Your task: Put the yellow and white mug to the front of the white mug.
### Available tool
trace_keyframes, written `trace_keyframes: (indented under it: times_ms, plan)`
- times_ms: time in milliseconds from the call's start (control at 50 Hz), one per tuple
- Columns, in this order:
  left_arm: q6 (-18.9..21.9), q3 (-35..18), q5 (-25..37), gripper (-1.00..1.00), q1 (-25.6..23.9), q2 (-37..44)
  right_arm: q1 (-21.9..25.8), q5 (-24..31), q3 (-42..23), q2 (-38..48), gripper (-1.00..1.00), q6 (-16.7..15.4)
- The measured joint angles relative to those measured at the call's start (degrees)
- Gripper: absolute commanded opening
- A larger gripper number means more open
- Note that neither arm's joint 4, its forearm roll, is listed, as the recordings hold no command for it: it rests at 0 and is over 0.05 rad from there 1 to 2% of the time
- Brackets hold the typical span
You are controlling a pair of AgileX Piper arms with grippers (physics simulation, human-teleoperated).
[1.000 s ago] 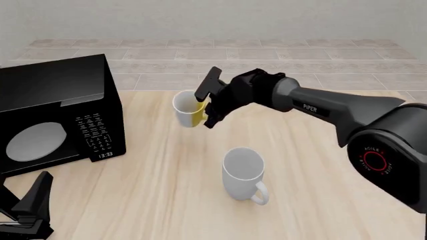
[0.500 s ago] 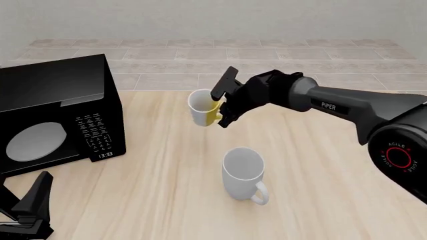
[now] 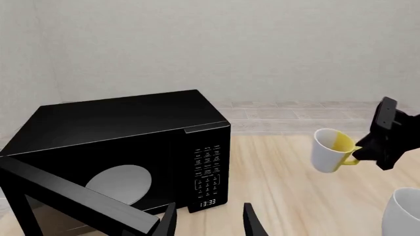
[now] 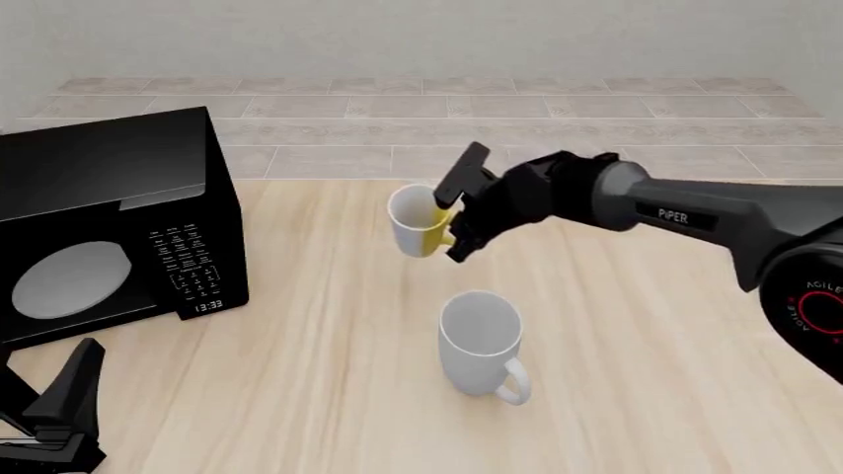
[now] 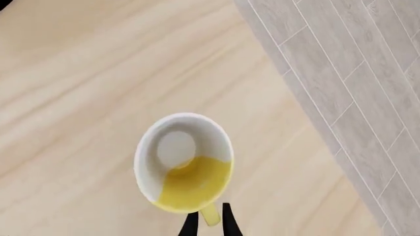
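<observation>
The yellow and white mug hangs tilted above the table, beyond the white mug and a little left of it. My right gripper is shut on its yellow handle. In the right wrist view I look down into the yellow and white mug, with the handle pinched at my right gripper. The left wrist view shows the yellow and white mug in the air and the white mug's rim at the edge. The white mug stands upright, handle toward the near right. My left gripper is open and empty near the table's front left corner.
A black microwave fills the left side of the table, its door side facing front. In the left wrist view the microwave stands close ahead of my left gripper. The table's far edge meets a tiled floor.
The right arm has carried the yellow and white mug to the right and slightly nearer, toward the white mug. The left arm and the white mug have not moved.
</observation>
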Motion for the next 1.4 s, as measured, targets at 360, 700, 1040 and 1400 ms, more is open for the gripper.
trace_keyframes:
  times_ms: [360,700,1040,1400]
  plan:
    - [0.00,0.00,0.00,1.00,0.00,0.00,-1.30,-1.79,3.18,-0.69,-1.00,0.37]
    - [0.00,0.00,0.00,1.00,0.00,0.00,-2.63,-3.55,6.22,-1.36,-1.00,1.00]
    - [0.00,0.00,0.00,1.00,0.00,0.00,-3.50,-4.28,8.66,-2.55,-1.00,1.27]
    - [0.00,0.00,0.00,1.00,0.00,0.00,-4.52,-5.23,9.79,-1.33,-1.00,1.06]
